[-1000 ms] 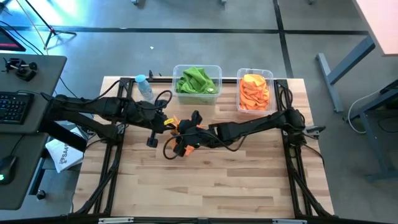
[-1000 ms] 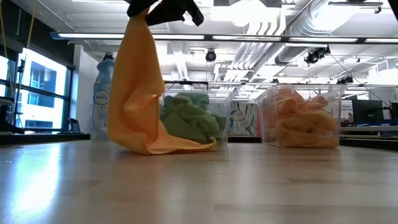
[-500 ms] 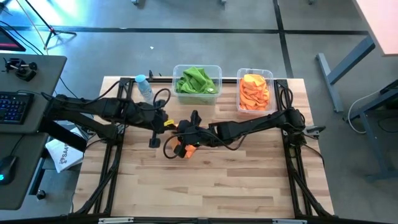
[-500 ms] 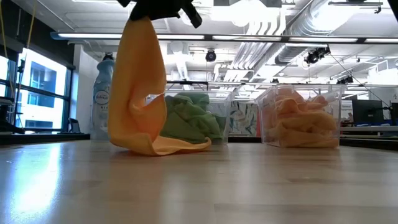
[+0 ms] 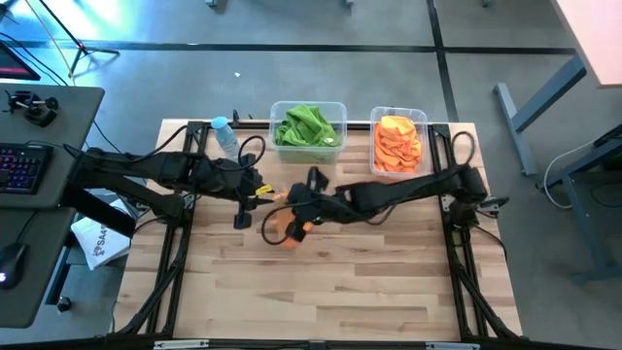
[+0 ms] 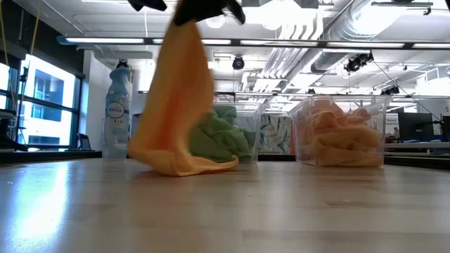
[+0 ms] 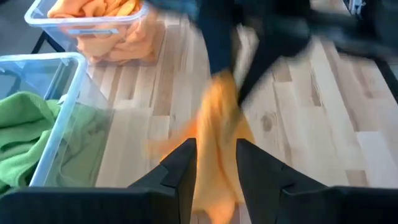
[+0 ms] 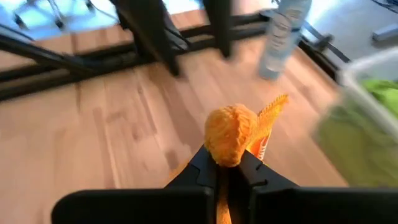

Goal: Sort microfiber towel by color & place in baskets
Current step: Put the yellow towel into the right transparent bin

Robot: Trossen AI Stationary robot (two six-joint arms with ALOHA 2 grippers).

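An orange microfiber towel (image 6: 176,112) hangs as a long soft drape, bunched at its top and spreading into folds, with its lower edge crumpled on the wooden table (image 5: 369,282) in front of the wider basket (image 5: 307,128) of green towels (image 5: 305,124). Its long axis runs nearly upright, leaning a little, top toward the narrower basket (image 5: 398,142) of orange towels (image 5: 397,144). The right gripper (image 8: 227,163) is clamped tight on the towel's bunched top. The left gripper (image 7: 214,165) sits just beside it with its fingers (image 7: 185,163) parted, the cloth hanging beyond them, not pinched. A water bottle (image 5: 225,137) stands near the wider basket.
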